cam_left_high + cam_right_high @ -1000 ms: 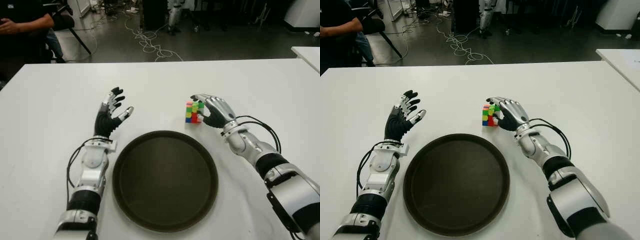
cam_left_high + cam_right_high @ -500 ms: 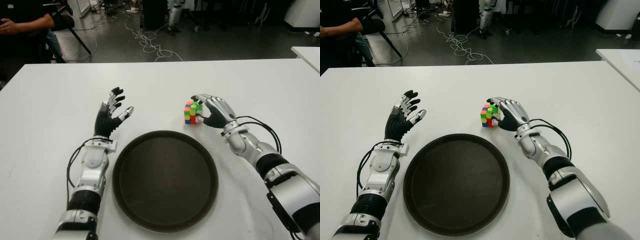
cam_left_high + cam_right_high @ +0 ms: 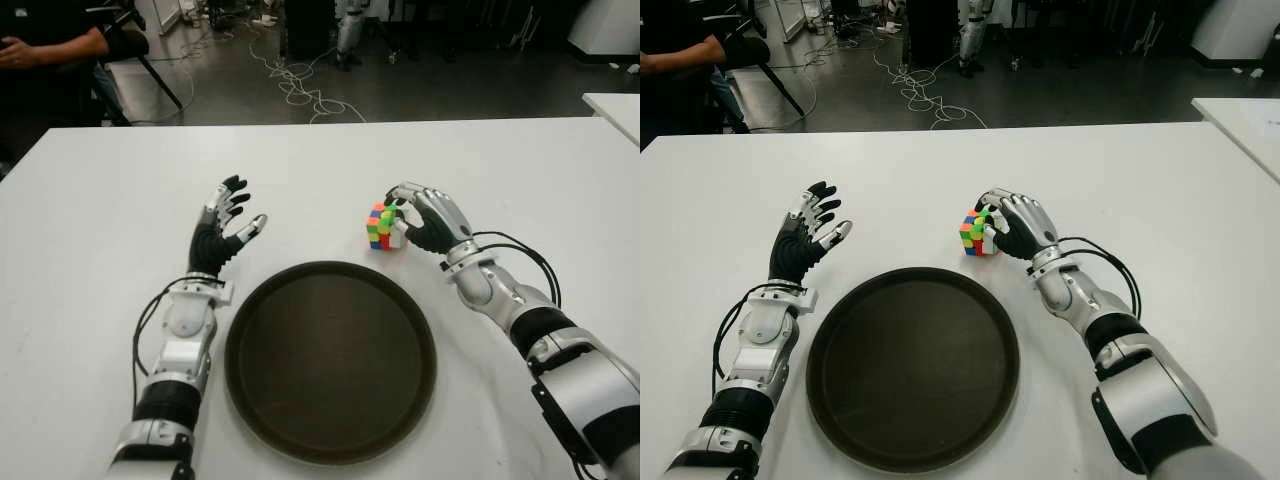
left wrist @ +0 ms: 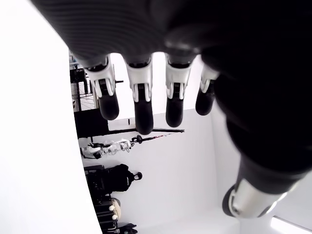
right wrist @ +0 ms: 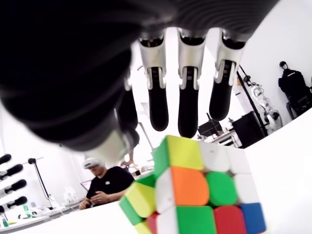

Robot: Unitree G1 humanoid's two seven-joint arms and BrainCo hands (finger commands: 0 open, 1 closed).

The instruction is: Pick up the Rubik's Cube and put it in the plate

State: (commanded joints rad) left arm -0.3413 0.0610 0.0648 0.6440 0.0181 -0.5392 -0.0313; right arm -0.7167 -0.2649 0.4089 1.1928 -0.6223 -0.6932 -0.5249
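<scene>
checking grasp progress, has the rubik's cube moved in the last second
Yes. The Rubik's Cube shifted slightly toward the robot's left and tilted, judged against the plate rim, with the right hand curled around it.

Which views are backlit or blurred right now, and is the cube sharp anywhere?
Right wrist view: Rubik's Cube sharp and well lit, right hand dark against the bright background. Left wrist view: left hand a backlit silhouette, palm blurred. Eye views: even light, plate without glare.
</scene>
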